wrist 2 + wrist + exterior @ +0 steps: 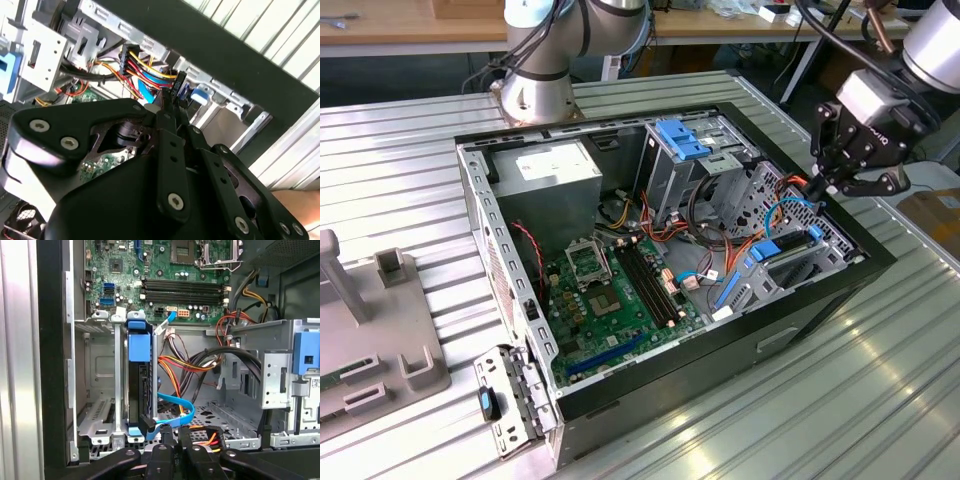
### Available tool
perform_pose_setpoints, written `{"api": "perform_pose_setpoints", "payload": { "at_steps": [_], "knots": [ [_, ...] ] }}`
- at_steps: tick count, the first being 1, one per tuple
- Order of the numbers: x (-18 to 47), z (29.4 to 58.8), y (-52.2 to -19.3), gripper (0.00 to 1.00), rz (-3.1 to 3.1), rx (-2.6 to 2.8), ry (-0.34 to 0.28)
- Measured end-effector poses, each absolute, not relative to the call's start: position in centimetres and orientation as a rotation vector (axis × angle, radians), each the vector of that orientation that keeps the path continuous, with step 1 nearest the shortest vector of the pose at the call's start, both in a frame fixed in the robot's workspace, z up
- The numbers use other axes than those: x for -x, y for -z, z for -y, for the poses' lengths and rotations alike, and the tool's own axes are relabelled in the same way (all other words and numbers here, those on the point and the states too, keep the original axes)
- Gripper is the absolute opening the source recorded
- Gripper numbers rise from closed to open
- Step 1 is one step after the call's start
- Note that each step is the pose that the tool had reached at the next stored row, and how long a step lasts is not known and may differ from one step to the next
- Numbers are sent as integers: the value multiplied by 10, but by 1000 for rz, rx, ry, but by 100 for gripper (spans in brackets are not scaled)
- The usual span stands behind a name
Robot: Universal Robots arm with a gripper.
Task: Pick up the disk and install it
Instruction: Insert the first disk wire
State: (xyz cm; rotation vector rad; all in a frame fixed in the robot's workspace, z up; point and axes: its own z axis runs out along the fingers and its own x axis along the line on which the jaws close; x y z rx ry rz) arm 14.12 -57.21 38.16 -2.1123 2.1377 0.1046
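Note:
The disk (136, 390) stands on edge in a slot of the metal drive cage (100, 390) inside the open computer case. Its bright blue bracket (139, 346) caps the end. In the exterior view the disk (778, 247) sits in the cage at the case's right corner. My gripper (817, 188) hovers just above that corner. In both wrist views the black fingers are shut on a black power connector (177, 84) with red, yellow and orange wires, close to the disk's lower end.
A blue data cable (175, 407) curls from the disk's end. The case holds a green motherboard (610, 300), a grey power-supply box (555, 175) and a blue-latched bay (682, 138). Cable bundles cross beside the cage. A grey fixture (370, 330) stands at the exterior view's left.

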Motion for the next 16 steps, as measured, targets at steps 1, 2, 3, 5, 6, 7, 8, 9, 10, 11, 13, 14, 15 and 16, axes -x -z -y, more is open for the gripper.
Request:
{"api": "perform_pose_setpoints", "payload": {
  "at_steps": [1,2,3,5,6,7,8,9,10,11,13,14,15,16],
  "knots": [
    [-138,573,-382,16,-2137,2112,-104],
    [-135,573,-382,16,-2137,2112,-103],
    [-131,574,-381,16,-2137,2111,-102],
    [-130,574,-381,16,-2136,2111,-101],
    [-130,574,-381,16,-2136,2111,-101],
    [-130,573,-381,16,-2136,2111,-101],
    [-130,573,-381,16,-2136,2111,-101],
    [-130,572,-381,16,-2136,2111,-101],
    [-130,571,-381,16,-2136,2111,-101],
    [-131,571,-381,16,-2136,2111,-101],
    [-133,570,-381,16,-2136,2111,-101],
    [-134,569,-381,16,-2136,2111,-101],
    [-135,569,-381,16,-2136,2111,-101],
    [-135,568,-381,16,-2136,2111,-101]
  ]
}}
